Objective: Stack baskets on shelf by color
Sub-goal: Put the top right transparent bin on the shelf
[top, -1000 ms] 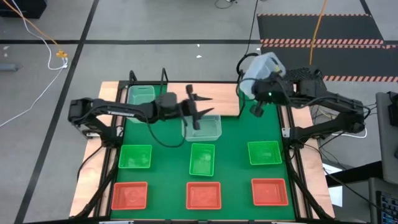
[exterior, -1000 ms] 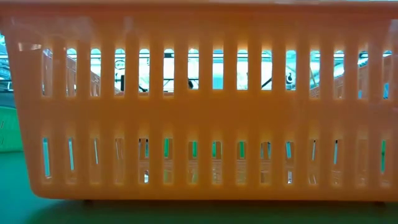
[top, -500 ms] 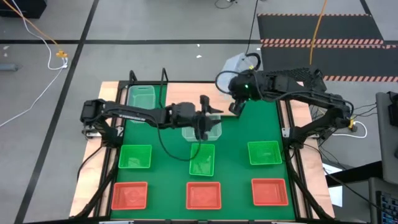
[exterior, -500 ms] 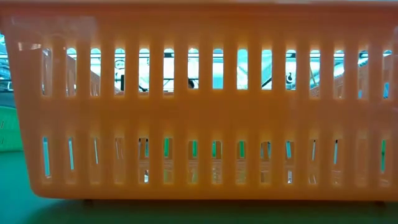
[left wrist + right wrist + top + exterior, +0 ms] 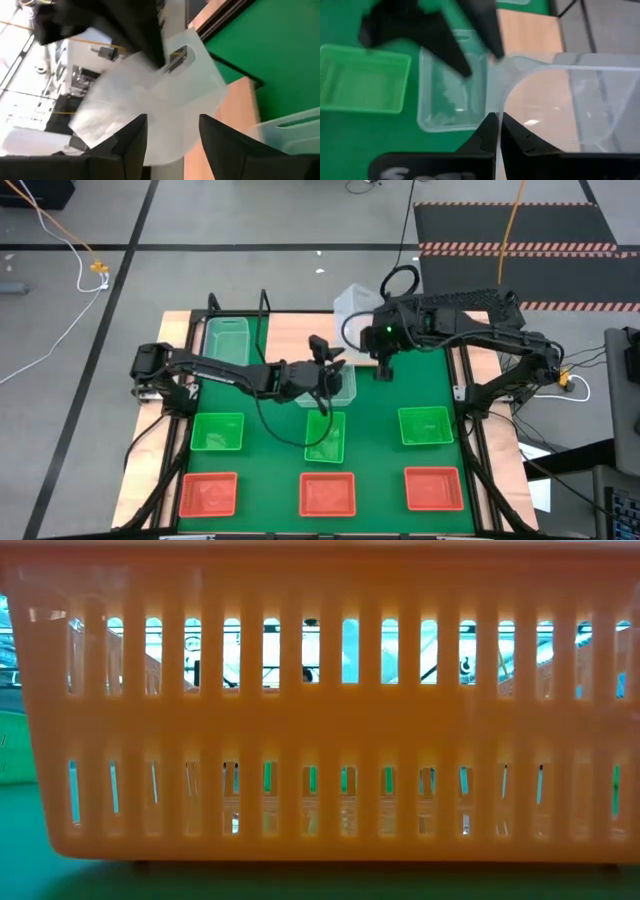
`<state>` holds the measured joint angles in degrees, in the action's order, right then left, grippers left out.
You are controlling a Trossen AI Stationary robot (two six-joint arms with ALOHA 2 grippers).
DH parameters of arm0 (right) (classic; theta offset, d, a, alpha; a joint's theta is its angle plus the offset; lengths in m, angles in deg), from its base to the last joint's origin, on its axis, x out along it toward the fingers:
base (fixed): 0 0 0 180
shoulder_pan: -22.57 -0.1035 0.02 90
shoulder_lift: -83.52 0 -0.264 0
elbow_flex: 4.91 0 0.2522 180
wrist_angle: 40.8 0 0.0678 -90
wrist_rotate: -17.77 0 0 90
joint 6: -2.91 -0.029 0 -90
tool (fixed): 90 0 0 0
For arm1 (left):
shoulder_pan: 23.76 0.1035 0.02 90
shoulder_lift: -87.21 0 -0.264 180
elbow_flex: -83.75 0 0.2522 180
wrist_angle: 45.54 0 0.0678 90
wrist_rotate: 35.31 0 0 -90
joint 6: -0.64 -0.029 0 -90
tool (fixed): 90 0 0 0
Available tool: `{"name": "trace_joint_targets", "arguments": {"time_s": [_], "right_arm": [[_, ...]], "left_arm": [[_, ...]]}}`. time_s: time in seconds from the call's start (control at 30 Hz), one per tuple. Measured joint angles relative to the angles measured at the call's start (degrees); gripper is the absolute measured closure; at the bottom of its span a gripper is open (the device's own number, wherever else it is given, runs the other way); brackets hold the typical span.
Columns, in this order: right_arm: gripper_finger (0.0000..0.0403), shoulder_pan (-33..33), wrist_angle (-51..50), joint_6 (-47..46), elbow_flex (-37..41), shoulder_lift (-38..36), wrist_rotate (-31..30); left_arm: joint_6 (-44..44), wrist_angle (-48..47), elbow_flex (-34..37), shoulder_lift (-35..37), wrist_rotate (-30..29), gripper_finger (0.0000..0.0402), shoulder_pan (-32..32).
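My right gripper [image 5: 368,330] is shut on a clear basket [image 5: 356,308] held in the air over the far right part of the wooden shelf [image 5: 295,332]. My left gripper [image 5: 325,356] stands open above a second clear basket [image 5: 338,387], which sits on the green mat just before the shelf, and it touches nothing. In the left wrist view its fingers [image 5: 131,137] frame the lifted basket [image 5: 150,100]. A third clear basket [image 5: 228,340] stands on the mat, left of the shelf. My right gripper pinches the clear basket's rim [image 5: 502,106] between its two shut fingers, close to a rounded corner. The fingers come slanting down from the table's right side. The basket is lifted clear of the shelf and tilted, its body reaching beyond the fingertips.
Three green baskets [image 5: 325,435] lie in a row across the mat's middle, and three red-orange ones [image 5: 328,493] along its near edge. The slotted wall of a red-orange basket [image 5: 320,710] fills the low view. Black frame posts [image 5: 263,305] rise at the shelf's left side.
My right gripper has carried the clear basket toward the table's left edge and slightly down, rolling its wrist, so the basket now hangs over the shelf. My left gripper has rolled at the wrist above the clear basket on the mat and stayed open.
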<state>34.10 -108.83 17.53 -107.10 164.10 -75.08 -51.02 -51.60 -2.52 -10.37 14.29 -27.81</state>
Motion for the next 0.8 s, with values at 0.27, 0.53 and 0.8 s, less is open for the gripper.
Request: {"name": "trace_joint_targets", "arguments": {"time_s": [0.27,0.53,0.8], "right_arm": [[0.0403,-5.0,-0.1,0.3,3.0,0.2,-0.2],[0.0403,-7.4,5.8,5.1,8.1,0.2,-2.9],[0.0403,-7.1,9.2,9.7,9.3,0.2,-3.3]], "left_arm": [[2.5,-5.8,-0.3,10.3,16.7,0.022,1.8],[18.7,-28.1,-12.4,6.7,39.1,0.022,9.9],[19.6,-38.5,-24.4,-3.4,41.8,0.0219,10.1]]}}
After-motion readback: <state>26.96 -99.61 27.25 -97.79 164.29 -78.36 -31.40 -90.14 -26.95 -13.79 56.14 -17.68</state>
